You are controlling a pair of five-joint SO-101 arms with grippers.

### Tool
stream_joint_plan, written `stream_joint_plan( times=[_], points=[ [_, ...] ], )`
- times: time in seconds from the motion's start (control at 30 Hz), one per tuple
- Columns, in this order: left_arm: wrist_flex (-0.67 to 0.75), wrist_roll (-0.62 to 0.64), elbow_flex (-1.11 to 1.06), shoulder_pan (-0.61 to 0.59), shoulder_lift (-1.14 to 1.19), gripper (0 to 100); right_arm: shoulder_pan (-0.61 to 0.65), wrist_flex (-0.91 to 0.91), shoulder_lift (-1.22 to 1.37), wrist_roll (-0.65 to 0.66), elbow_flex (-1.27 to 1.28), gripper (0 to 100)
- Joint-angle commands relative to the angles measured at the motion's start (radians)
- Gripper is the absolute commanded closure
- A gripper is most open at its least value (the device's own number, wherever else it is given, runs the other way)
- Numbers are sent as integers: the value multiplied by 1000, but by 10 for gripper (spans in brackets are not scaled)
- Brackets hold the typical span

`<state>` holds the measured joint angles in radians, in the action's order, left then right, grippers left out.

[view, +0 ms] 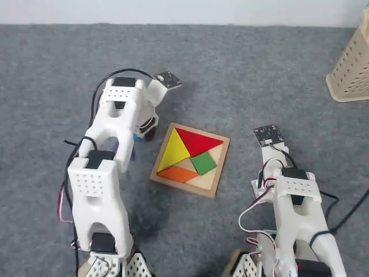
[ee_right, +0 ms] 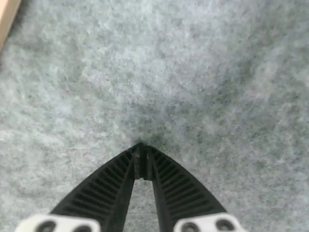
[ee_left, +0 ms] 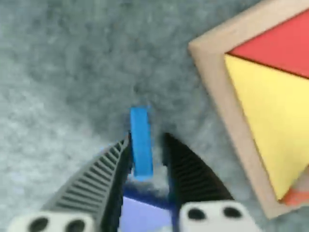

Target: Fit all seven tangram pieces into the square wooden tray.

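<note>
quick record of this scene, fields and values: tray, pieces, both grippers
tray: square wooden tray on grey carpet, between the arms
in tray: red triangle, yellow triangle, green square, orange piece
left gripper: open around blue piece, on edge beside the tray
right gripper: shut, empty, over carpet

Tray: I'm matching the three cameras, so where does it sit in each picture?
High view: the tray lies at the picture's centre.
Left wrist view: the tray's corner and rim lie beside the left hand, which has the blue piece between its open fingers.
Right wrist view: a wooden sliver, likely the tray's edge, sits at a corner far from the shut right hand.
Shared landmark: the yellow triangle in high and left wrist views; grey mat in all.
</note>
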<state>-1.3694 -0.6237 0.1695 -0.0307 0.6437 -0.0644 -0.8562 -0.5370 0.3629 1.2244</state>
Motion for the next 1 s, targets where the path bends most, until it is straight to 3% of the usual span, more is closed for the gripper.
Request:
stream_joint_plan(
  times=[0.0,0.13,0.3,0.53,0.67,0.83,0.97],
  points=[
    [-21,-8,54,-26,2,991,-8,12,-36,9,-5,991],
    [-181,-5,199,-20,2,991,-8,12,-36,9,-5,991],
    [-385,92,410,40,2,991,-8,12,-36,11,-5,991],
    [-379,344,311,253,-130,991,-10,12,-39,11,-3,991],
    [-253,457,101,350,-347,991,-16,19,-42,11,-3,991],
    [49,486,-354,460,-695,991,-18,51,-117,12,38,991],
    [207,583,-492,489,-809,991,-16,73,-317,12,141,992]
  ],
)
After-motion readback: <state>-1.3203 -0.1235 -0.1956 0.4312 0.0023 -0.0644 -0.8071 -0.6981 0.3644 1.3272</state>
